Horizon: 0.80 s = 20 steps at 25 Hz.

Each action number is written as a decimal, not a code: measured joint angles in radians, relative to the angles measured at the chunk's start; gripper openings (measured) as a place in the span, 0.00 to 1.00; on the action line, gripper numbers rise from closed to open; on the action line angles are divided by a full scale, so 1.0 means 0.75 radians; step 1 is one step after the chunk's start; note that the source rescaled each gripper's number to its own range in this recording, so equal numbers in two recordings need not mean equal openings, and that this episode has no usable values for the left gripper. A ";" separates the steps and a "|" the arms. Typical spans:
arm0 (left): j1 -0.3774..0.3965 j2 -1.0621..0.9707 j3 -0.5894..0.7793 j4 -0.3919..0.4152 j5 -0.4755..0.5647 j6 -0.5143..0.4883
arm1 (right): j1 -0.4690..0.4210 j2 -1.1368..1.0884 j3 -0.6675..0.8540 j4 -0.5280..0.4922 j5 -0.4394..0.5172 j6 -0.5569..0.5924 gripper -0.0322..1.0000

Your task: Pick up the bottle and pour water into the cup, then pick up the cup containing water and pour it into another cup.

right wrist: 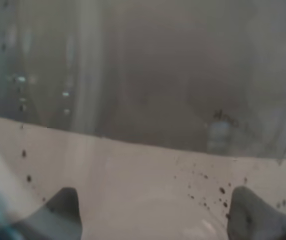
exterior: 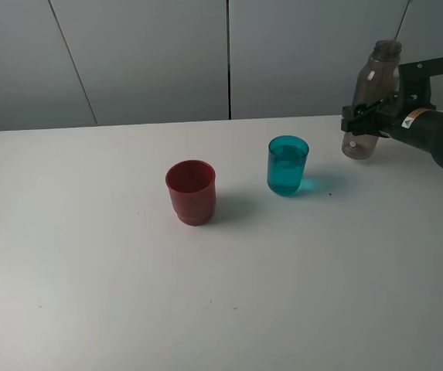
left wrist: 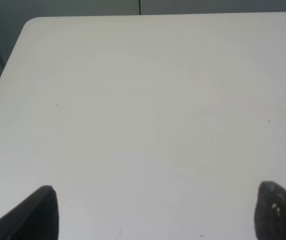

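Note:
The smoky grey-brown bottle (exterior: 371, 100) stands upright at the far right, its base at or just above the table. My right gripper (exterior: 360, 117) is shut on its lower body. In the right wrist view the bottle (right wrist: 147, 75) fills the picture, with the right gripper (right wrist: 155, 210) on either side of it. The teal cup (exterior: 287, 165) holds water and stands left of the bottle, apart from it. Another cup (exterior: 191, 192), dark red, stands further left. My left gripper (left wrist: 155, 210) is open over bare table, out of the exterior high view.
The white table (exterior: 90, 309) runs back to an edge against grey wall panels (exterior: 151, 54). Its rounded far-left corner (left wrist: 30, 22) shows in the left wrist view. Small dark droplets (right wrist: 207, 192) dot the bottle's wall.

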<state>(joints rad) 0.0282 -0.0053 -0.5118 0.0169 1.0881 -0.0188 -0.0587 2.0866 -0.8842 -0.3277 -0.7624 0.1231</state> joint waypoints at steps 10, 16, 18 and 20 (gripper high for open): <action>0.000 0.000 0.000 0.000 0.000 -0.003 | 0.000 0.026 -0.008 0.069 -0.016 -0.014 0.05; 0.000 0.000 0.000 0.000 0.000 -0.003 | 0.000 0.026 -0.008 0.072 -0.013 -0.014 0.05; 0.000 0.000 0.000 0.000 0.000 -0.003 | 0.000 0.026 -0.008 0.068 -0.011 -0.014 0.05; 0.000 0.000 0.000 0.000 0.000 -0.003 | 0.000 0.026 -0.008 0.065 -0.008 -0.014 0.06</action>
<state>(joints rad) 0.0282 -0.0053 -0.5118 0.0169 1.0881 -0.0210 -0.0587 2.1061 -0.8904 -0.2789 -0.7685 0.1130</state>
